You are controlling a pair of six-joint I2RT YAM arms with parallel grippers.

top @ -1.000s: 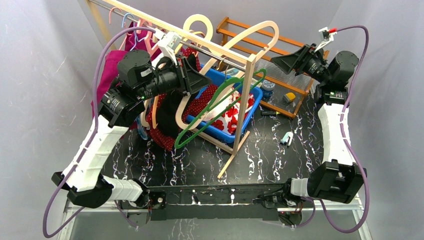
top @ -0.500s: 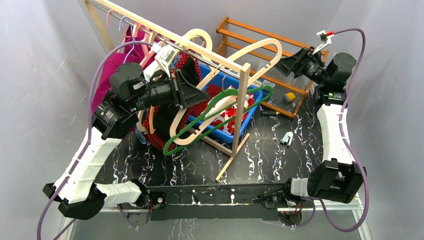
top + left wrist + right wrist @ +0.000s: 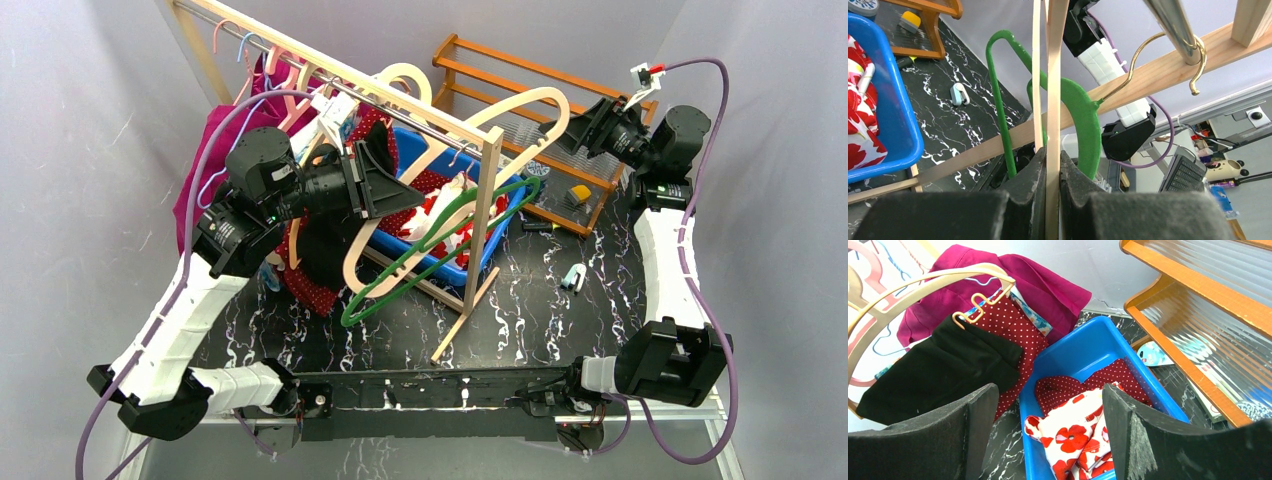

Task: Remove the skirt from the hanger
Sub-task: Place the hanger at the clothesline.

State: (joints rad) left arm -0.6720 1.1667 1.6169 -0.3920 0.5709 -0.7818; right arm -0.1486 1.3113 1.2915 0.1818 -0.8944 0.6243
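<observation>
1. While the left claw (image 3: 1048, 170) is clamped tight on the thin strips of a pale wooden hanger (image 3: 1052, 75), it holds that hanger slanted off the rack, with a green hanger (image 3: 1080, 115) crowding just beside it.
2. Gripping the frame rather than the cloth looks deliberate: a steadied hanger gives the other arm something firm to pull against.
3. Hooked over the metal rail (image 3: 1173, 25) is a gold hook (image 3: 1148, 55). It belongs to the green hanger.
4. Raised near the orange shelf (image 3: 1198, 295), the right claw (image 3: 1045, 405) has its fingers spread wide and carries nothing. From there its camera looks down on the clothes, a fair vantage for choosing a grasp.
5. In that view the red dotted skirt (image 3: 1008, 330) hangs behind the strap notches of a pale hanger beside a black garment (image 3: 933, 375), in front of a magenta garment (image 3: 1048, 280). It is not yet free.
6. Whether the hanger in the left claw is the one carrying the skirt cannot be settled from these views.
7. Below sits a blue bin (image 3: 1088, 347) on the counter (image 3: 540, 300), already holding floral and dotted cloth. It is probably where the skirt belongs.
8. My reading is that the work is at an early stage, and the left claw's hanger needs releasing next.
</observation>
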